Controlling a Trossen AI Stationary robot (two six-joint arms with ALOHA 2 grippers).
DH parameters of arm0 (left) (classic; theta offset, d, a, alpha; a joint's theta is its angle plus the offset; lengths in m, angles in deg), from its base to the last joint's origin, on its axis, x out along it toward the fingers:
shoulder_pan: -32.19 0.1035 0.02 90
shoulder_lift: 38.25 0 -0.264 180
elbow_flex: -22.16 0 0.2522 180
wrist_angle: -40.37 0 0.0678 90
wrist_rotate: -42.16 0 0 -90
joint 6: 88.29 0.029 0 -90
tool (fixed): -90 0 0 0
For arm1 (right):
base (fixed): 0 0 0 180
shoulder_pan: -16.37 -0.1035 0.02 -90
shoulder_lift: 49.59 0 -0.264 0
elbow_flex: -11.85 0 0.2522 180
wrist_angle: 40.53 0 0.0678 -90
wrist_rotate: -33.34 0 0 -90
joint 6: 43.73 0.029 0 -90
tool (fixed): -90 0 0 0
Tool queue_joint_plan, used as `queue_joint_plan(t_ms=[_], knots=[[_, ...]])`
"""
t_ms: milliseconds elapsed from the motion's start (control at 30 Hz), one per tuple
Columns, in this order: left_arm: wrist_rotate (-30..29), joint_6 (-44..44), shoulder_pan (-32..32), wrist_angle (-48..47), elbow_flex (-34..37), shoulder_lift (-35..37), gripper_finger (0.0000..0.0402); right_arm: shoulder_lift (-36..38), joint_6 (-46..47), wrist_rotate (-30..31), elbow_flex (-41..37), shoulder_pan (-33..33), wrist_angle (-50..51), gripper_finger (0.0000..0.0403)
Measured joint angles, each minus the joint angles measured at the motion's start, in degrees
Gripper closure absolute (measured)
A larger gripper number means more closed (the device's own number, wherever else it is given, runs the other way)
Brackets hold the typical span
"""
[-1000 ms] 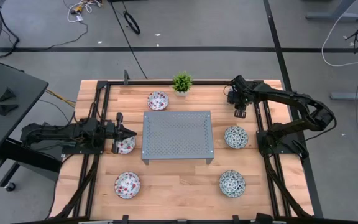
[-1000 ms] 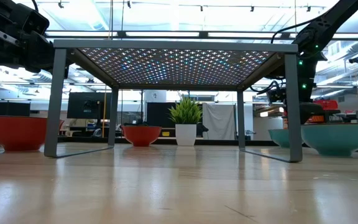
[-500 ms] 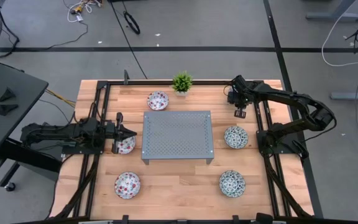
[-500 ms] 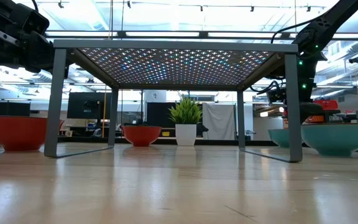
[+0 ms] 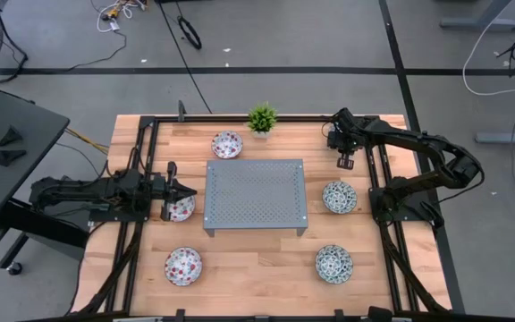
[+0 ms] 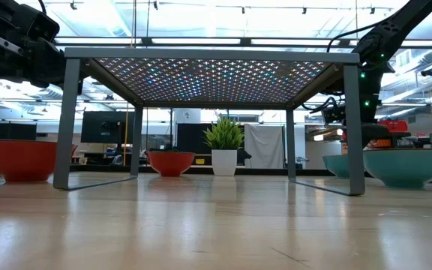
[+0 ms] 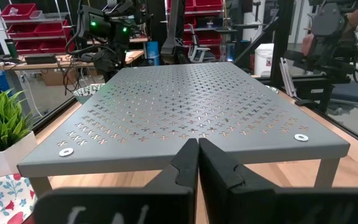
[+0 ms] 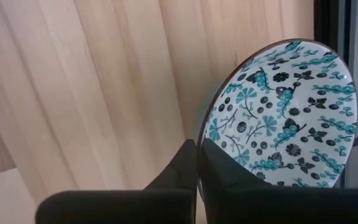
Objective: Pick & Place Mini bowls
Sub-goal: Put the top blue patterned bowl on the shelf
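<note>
A grey perforated metal stand (image 5: 255, 197) sits in the middle of the wooden bench (image 5: 257, 268), and everything else lies around it.

The right gripper (image 5: 346, 162) hangs off the stand's far right corner. In the right wrist view its fingers (image 8: 185, 168) are pressed together on the rim of a blue-green patterned mini bowl (image 8: 281, 115), which sits upright on the bench boards. Two more blue-green mini bowls rest on the bench: one just right of the stand (image 5: 339, 197), the other off the stand's near right corner (image 5: 333, 263).

The left gripper (image 5: 186, 190) is just left of the stand, above a red-spotted mini bowl (image 5: 181, 209) that lies against the stand's left edge. In the left wrist view its fingers (image 7: 188, 163) are pressed together with nothing between them, pointing at the stand's top. A second red-spotted mini bowl (image 5: 227, 144) sits just beyond the stand's far left corner, and a third (image 5: 183, 266) lies off the stand's near left corner.

A small green potted plant (image 5: 261, 118) stands behind the stand, at the far edge of the bench.
</note>
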Motion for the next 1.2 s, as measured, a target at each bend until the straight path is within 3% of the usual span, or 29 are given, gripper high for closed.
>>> queue_joint_plan(t_ms=[700, 1200], knots=[[0.0, 0.0, 0.0, 0.0, 0.0, 0.0, 0.0383, 9.4, 0.1, 4.2, 0.1, -1.7, 2.0, 0.0403], [0.0, 0.0, 0.0, 0.0, 0.0, 0.0, 0.0383, 14.6, -0.4, 4.3, 12.9, -8.3, 11.7, 0.0403]])
